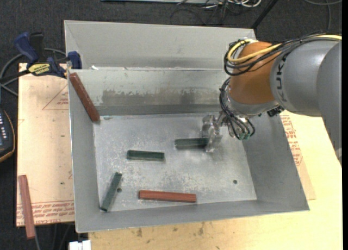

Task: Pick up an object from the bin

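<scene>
Green bar (190, 143) lies flat, one end at the low jaws, likely for gripping; cannot tell their gap.

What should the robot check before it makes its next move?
1. Gripper is down at the right end of the dark green bar in the middle of the bin: ok.
2. Gripper really has hold of that bar: cannot tell.
3. That bar lies flat on the bin floor: ok.
4. Neighbours are out of the way. The second green bar and the red-brown bar lie apart from it: ok.
5. Gripper is away from the bin's walls: ok.
</scene>
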You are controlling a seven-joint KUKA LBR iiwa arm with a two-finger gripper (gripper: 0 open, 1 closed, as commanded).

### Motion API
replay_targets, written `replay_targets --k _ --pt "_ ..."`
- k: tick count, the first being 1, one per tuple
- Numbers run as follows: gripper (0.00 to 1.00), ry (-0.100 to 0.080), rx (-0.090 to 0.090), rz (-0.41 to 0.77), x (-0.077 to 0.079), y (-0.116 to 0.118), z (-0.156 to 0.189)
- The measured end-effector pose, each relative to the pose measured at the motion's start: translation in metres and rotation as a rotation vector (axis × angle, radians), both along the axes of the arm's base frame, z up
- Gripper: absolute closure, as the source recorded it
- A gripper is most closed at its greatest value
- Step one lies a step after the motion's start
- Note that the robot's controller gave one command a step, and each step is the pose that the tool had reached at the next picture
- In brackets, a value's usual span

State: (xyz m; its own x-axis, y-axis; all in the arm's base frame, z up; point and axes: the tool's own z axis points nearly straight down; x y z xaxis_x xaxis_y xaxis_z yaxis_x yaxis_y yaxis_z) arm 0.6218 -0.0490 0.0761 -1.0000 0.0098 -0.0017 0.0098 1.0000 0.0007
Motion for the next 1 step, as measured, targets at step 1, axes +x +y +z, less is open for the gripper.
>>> replay_targets --k 1 --pt "1.0 -0.011 -0.001 -0.023 0.0113 -0.0187 0.1318"
